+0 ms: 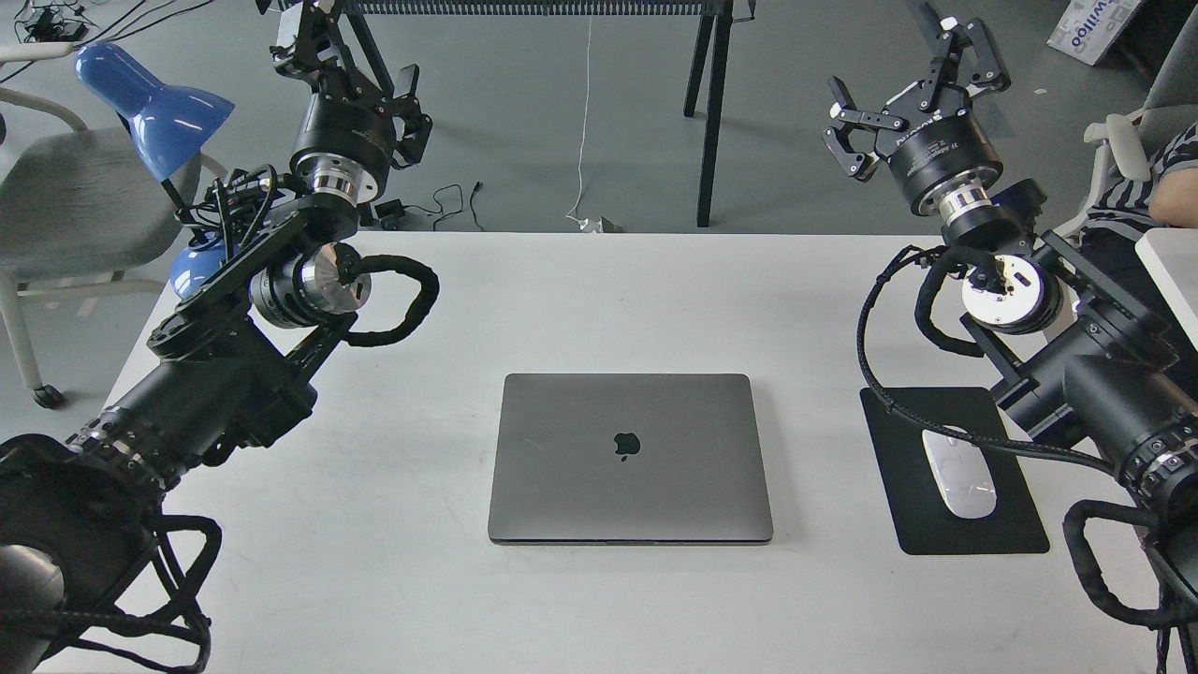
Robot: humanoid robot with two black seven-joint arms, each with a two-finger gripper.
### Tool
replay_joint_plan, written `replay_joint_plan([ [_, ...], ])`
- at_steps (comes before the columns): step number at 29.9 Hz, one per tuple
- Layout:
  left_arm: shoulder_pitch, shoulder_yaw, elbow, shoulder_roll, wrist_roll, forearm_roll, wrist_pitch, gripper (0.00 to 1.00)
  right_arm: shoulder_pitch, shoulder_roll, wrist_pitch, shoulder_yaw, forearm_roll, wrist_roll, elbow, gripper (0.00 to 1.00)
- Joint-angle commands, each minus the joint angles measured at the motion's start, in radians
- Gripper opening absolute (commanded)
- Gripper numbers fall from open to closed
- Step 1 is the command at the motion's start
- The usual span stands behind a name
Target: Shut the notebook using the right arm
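Closest in, the two black arms come in low over the tabletop (393,599) at the near corners, left arm (206,393) at the left edge, right arm (1114,393) at the right edge, both trailing looped black cables.

Next up is one notebook (629,457), lying flat with its lid fully down and the dark apple logo facing up, roughly centred between the left and right edges and a bit nearer the front edge. Nothing touches it; there's bare tabletop all around it on every side.

Off toward the right edge sits one black mouse pad (950,473) with one white mouse (959,473) on it, well apart from the notebook. A cable from the right arm droops across the pad.

Further back, the left tool (351,80) is up past the far left corner, its fingers open with nothing between them. The right tool (913,80) is raised past the far right part of the tabletop, fingers spread wide with nothing between them.

Beyond the far edge: one blue desk lamp (154,108) at the far left corner, one grey chair (75,197) behind it, and dark table legs (711,112) on the floor.
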Motion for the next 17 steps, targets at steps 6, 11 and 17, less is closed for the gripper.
replay_joint_plan([
  [6, 0.000, 0.000, 0.000, 0.000, 0.000, 0.000, 0.000, 1.00, -0.004, 0.000, 0.000, -0.004, -0.001, 0.000, 0.001, 1.00],
  [11, 0.000, 0.000, 0.000, -0.001, 0.000, 0.000, 0.000, 1.00, -0.004, 0.000, 0.000, -0.007, -0.001, 0.000, 0.004, 1.00],
  [17, 0.000, 0.000, 0.000, 0.000, 0.000, 0.000, 0.000, 1.00, 0.002, 0.007, 0.000, -0.027, -0.001, 0.002, 0.007, 1.00],
])
